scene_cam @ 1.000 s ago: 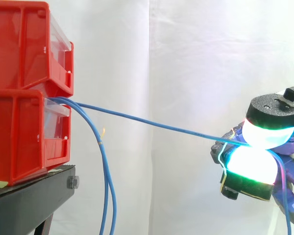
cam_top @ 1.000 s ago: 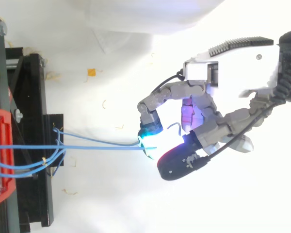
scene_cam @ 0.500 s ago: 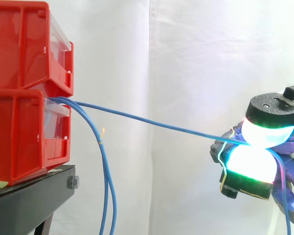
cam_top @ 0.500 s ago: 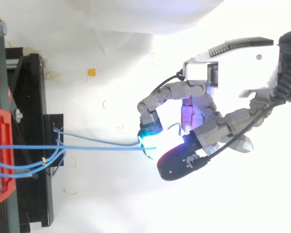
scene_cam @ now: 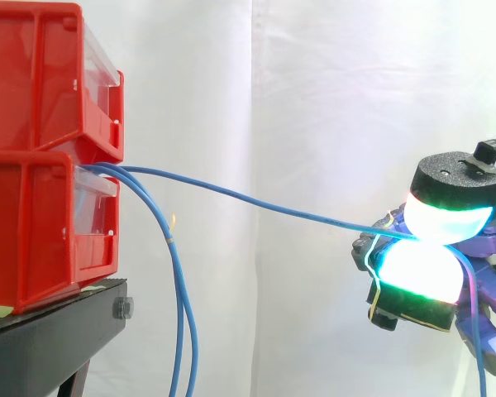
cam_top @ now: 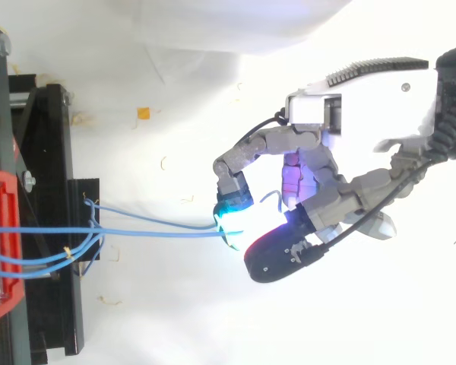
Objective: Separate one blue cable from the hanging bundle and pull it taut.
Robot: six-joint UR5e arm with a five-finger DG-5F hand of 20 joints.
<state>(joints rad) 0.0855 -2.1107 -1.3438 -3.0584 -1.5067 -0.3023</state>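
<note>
Emerging from the red bins at left, the blue cable runs rightward in a shallow sag, clear of the hanging bundle, sloping down to the hand. The hand pinches it between glowing pads. In my judgement, a pull rightward along that axis, away from the bins, removes the sag.

Bright even light; white curtain washed out; fingers glare cyan-white.

We are seeing bins sitting on a stand at left, one cable running right to the hand, the bundle hanging just right of the stand.
</note>
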